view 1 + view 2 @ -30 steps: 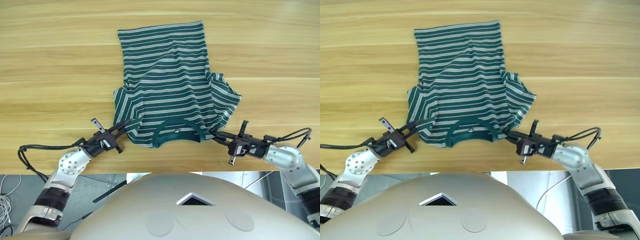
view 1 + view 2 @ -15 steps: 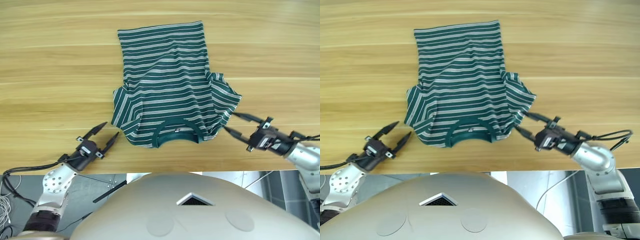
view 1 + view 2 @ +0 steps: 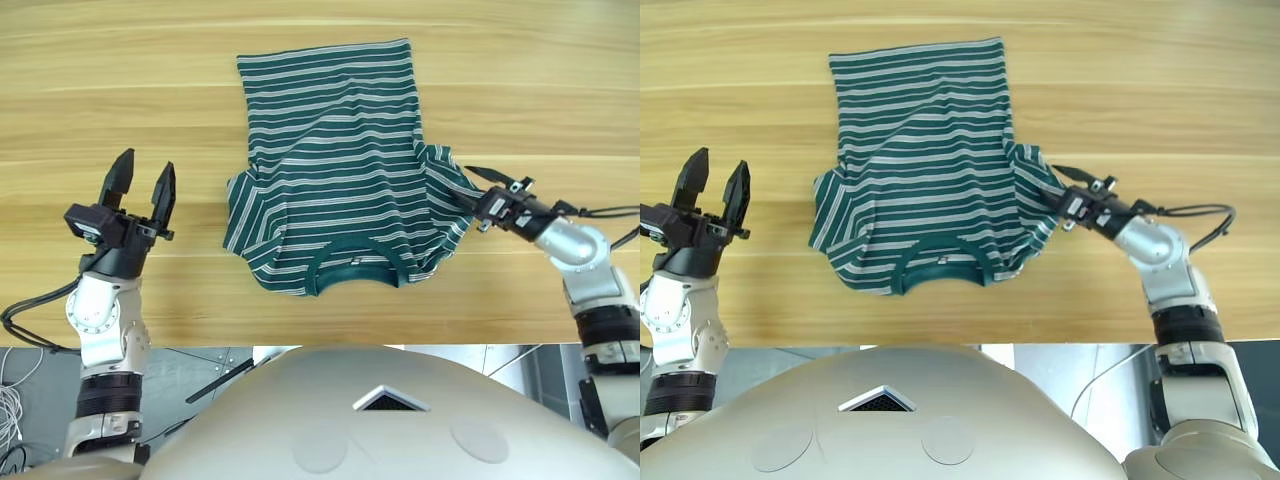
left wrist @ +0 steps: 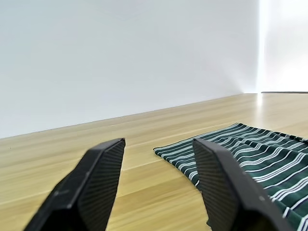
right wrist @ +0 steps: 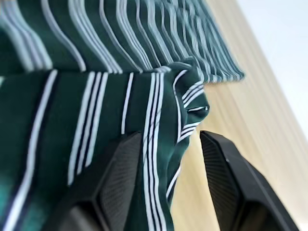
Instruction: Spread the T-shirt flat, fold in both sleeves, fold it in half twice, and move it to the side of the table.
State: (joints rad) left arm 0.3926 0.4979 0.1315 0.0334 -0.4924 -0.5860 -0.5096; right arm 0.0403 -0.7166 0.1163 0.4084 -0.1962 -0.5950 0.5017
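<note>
Now right tool [image 5: 171,144] (gaping) straddles T-shirt [image 3: 335,150] sleeve [image 3: 438,172].

The T-shirt [image 5: 72,101] blurs close to the right wrist camera and runs off that picture's edges, while the left wrist view cuts it off at the edge and crops the fingers of the left claw [image 4: 159,144].

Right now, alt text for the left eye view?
A green striped T-shirt lies on a wooden table, collar toward the robot, sleeves bunched. The right jaws stand open at the edge of the right sleeve; the left jaws are open, apart from the shirt on its left.
</note>
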